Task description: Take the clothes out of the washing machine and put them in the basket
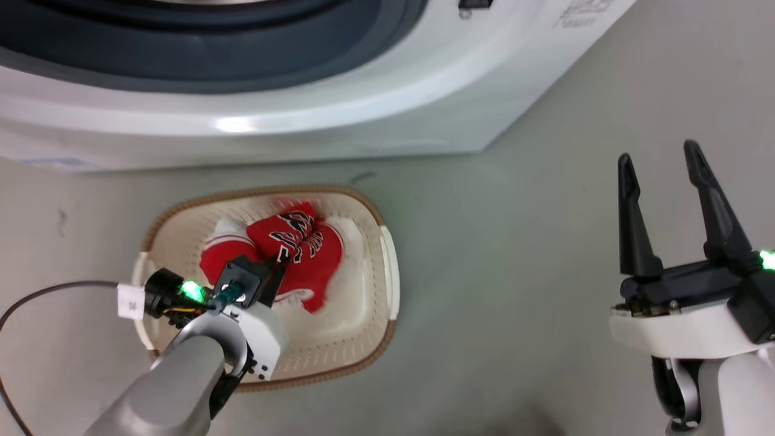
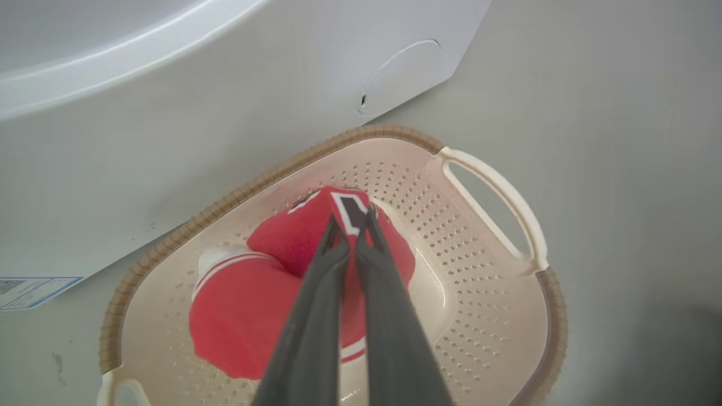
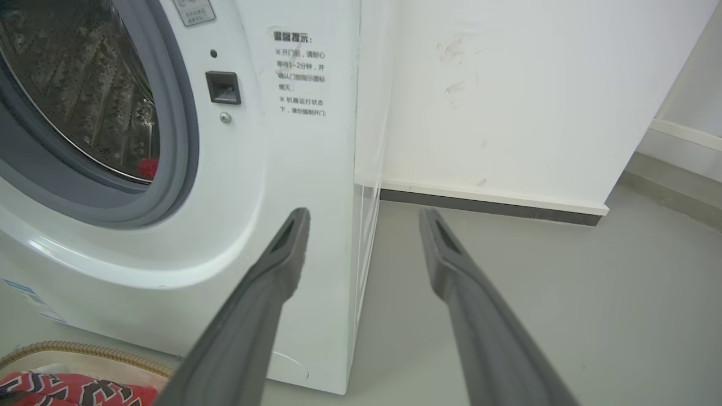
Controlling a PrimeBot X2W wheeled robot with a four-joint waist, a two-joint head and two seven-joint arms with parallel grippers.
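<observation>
Red clothes (image 1: 290,254) with white trim and black-and-white lettering lie bunched in the cream basket (image 1: 363,339) on the floor in front of the washing machine (image 1: 303,115). My left gripper (image 1: 280,261) reaches down into the basket, its fingers shut on a fold of the red clothes (image 2: 293,237); the left wrist view has the left gripper (image 2: 352,217) pinching the lettered part. My right gripper (image 1: 660,158) hangs open over bare floor to the right. In the right wrist view the open right gripper (image 3: 364,217) points at the washing machine (image 3: 254,169), where a small red scrap (image 3: 148,167) lies in the drum.
The basket (image 2: 496,316) stands close against the washer's front. A white wall (image 3: 507,96) with a dark skirting runs behind the machine on the right. Grey floor (image 1: 514,290) spreads between the basket and my right arm. A black cable (image 1: 36,297) loops at the left.
</observation>
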